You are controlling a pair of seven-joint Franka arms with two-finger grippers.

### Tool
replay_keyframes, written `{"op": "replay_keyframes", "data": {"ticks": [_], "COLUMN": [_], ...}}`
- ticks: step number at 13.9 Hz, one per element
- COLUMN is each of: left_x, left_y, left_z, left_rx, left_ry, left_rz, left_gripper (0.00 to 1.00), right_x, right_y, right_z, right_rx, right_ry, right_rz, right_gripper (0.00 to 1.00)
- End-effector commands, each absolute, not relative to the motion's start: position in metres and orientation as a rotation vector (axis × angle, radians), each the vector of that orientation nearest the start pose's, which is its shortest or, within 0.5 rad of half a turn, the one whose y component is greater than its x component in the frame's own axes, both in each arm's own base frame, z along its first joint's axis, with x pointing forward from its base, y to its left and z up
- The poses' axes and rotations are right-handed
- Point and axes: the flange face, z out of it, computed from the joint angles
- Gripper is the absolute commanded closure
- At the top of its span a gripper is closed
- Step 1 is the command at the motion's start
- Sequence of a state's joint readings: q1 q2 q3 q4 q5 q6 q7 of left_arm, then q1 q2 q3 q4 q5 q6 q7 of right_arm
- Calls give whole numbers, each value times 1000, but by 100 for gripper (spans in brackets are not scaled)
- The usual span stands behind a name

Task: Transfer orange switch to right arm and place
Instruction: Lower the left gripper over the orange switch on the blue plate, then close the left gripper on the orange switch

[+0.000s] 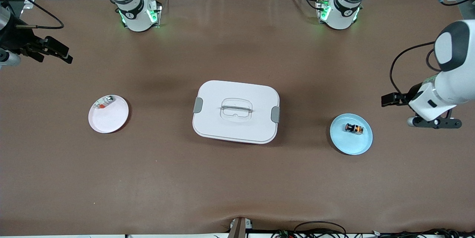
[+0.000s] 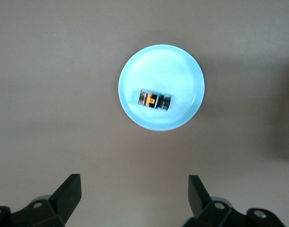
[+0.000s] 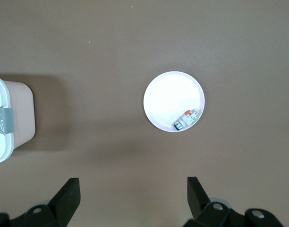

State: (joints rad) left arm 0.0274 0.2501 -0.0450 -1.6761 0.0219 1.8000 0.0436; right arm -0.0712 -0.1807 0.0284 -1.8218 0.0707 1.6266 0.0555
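Note:
The orange switch [image 1: 354,128], a stubby black cylinder with orange bands, lies on its side on a light blue plate [image 1: 341,142] toward the left arm's end of the table. In the left wrist view the switch [image 2: 154,99] lies on the plate [image 2: 182,66] well ahead of my left gripper [image 2: 135,182], which is open and empty. In the front view the left gripper [image 1: 391,99] hangs high in the air beside the blue plate. My right gripper [image 1: 61,54] is open and empty, high over the right arm's end of the table [image 3: 133,184].
A white lidded box [image 1: 235,112] with grey clips stands at the table's middle and also shows in the right wrist view [image 3: 3,118]. A pale plate [image 1: 111,121] toward the right arm's end holds a flat silvery-white piece with a red-orange mark [image 1: 104,101], also in the right wrist view [image 3: 187,118].

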Motion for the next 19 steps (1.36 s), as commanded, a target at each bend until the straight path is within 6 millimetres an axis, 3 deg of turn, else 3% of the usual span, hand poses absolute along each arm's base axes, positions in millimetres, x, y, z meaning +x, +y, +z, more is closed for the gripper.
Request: {"op": "replay_keyframes", "data": {"ticks": [1, 3, 10, 14, 19], "left_x": [626, 626, 639, 641, 624], "left_y": [-5, 4, -6, -11, -16], "left_z": [416, 391, 310, 284, 253], "left_rx": [-3128, -3128, -3133, -3135, -3139], "left_ry": [169, 251, 296, 306, 303], "left_rz": [164, 116, 119, 126, 119], "left_gripper": [0, 0, 0, 0, 0], "right_x": [495, 495, 495, 495, 495], "right_y": [-17, -18, -18, -18, -18], "right_z": [609, 609, 609, 608, 608], "right_rx": [-3059, -3059, -3059, -3059, -3059], "right_ry": [154, 156, 159, 158, 161], "right_rz": [20, 20, 25, 34, 34], "right_gripper": [0, 0, 0, 0, 0]}}
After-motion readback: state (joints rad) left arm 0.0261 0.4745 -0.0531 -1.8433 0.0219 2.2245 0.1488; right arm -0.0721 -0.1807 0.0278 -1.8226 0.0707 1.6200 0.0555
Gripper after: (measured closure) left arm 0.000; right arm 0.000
